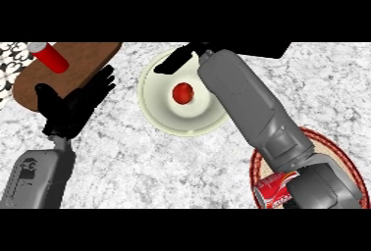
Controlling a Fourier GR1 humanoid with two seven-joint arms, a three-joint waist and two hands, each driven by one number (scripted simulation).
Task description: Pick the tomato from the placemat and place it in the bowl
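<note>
The red tomato lies in the middle of the cream bowl, touched by neither hand. My right forearm reaches from the lower right across the bowl's right side. Its hand hovers open over the bowl's far rim, fingers pointing down-left and holding nothing. The oval placemat with a dark red border lies at the lower right, mostly hidden under my right arm. My left hand rests open at the left, fingers spread over the edge of a brown board.
A brown cutting board sits at the upper left with a red bottle standing on it. A red can rests on the placemat beside my right elbow. The counter is grey speckled stone.
</note>
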